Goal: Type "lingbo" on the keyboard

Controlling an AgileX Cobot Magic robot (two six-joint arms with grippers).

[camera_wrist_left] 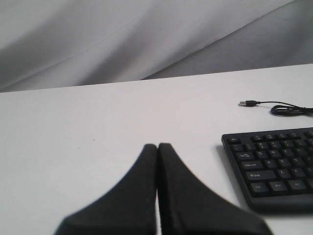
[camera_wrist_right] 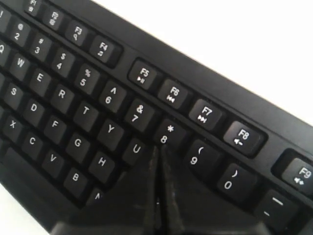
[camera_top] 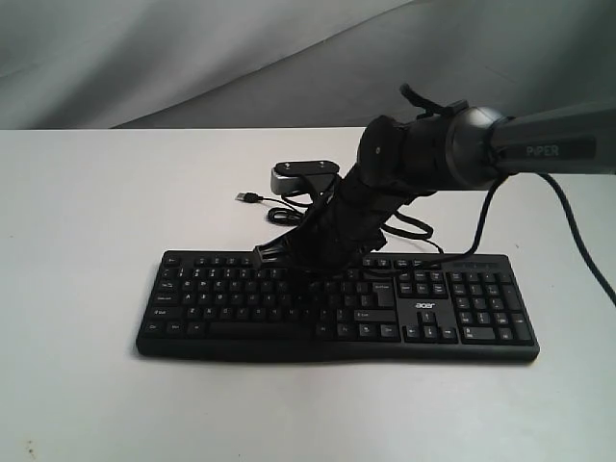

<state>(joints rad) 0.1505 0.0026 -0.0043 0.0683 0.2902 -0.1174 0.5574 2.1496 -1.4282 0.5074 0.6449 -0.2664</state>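
The black keyboard (camera_top: 337, 308) lies across the middle of the white table (camera_top: 87, 250), with its "acer" logo (camera_top: 424, 306) above the arrow keys. My right gripper (camera_top: 316, 274) reaches in from the right and comes down on the letter keys near the middle. In the right wrist view the keyboard (camera_wrist_right: 73, 98) fills the frame, and the right gripper (camera_wrist_right: 159, 149) is shut, its tips just under the 8 key (camera_wrist_right: 166, 134), between U and 9, hiding the key beneath. My left gripper (camera_wrist_left: 157, 146) is shut and empty over bare table, left of the keyboard's left end (camera_wrist_left: 274, 166). The exterior view does not show it.
The keyboard's thin black cable (camera_top: 414, 226) loops behind it and ends in a loose USB plug (camera_top: 248, 197) on the table, also seen as the plug (camera_wrist_left: 244, 103) in the left wrist view. A grey cloth backdrop (camera_top: 192, 58) hangs behind the table's far edge.
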